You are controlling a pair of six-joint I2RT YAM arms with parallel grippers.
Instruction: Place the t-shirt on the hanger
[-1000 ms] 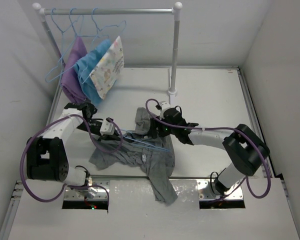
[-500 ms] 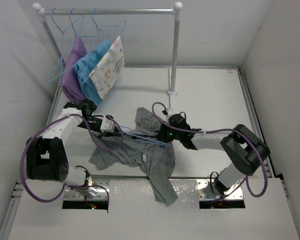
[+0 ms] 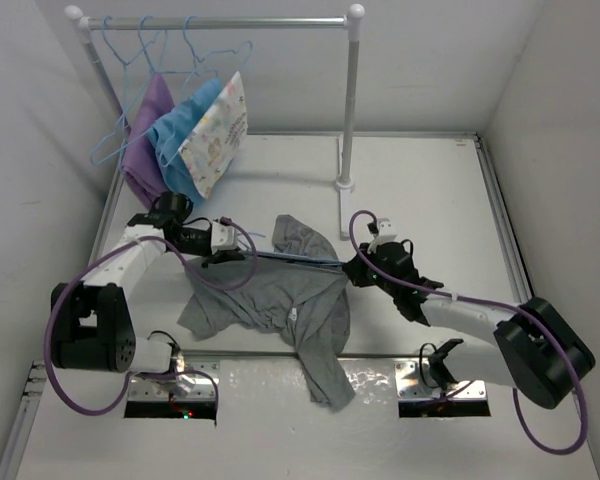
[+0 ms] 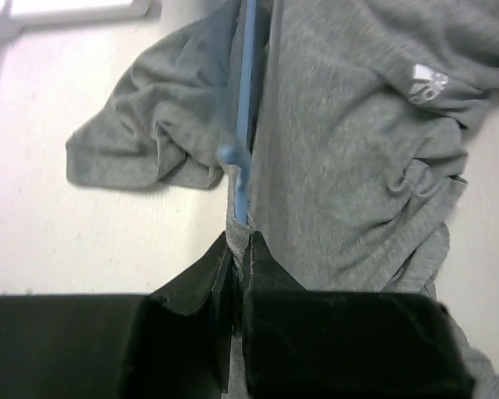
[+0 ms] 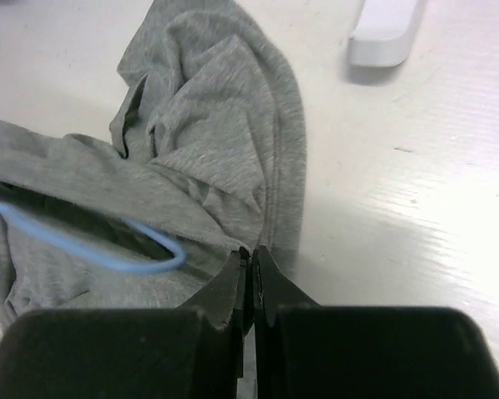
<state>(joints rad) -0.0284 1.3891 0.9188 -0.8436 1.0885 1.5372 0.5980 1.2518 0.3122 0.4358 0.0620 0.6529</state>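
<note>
T-shirt, grey cotton, short-sleeved (image 3: 280,300): lies crumpled on the white worktop (image 3: 420,180) between the two arms, with one end trailing toward the near edge. Small white chest logo faces up (image 4: 428,81).

Left gripper (image 3: 242,256): jaws together, clamped on one end of the thin light-blue wire hanger (image 3: 290,260). In the left wrist view the wire (image 4: 248,100) runs straight out from the fingertips over the fabric.

Right gripper (image 3: 352,270): jaws together, pinching the edge of the t-shirt on its right side. The right wrist view shows the tips (image 5: 251,253) shut on the grey hem. The hanger's rounded end (image 5: 108,249) sits just beside them, inside a fold.

The hanger spans the gap between the grippers, lying across the upper part of the shirt.

Far side: a white clothes rail (image 3: 220,21) on a foot. At its left end hang a purple cloth (image 3: 145,140), a blue cloth (image 3: 180,140), a white patterned cloth (image 3: 218,135) and spare light-blue hangers (image 3: 195,60).
</note>
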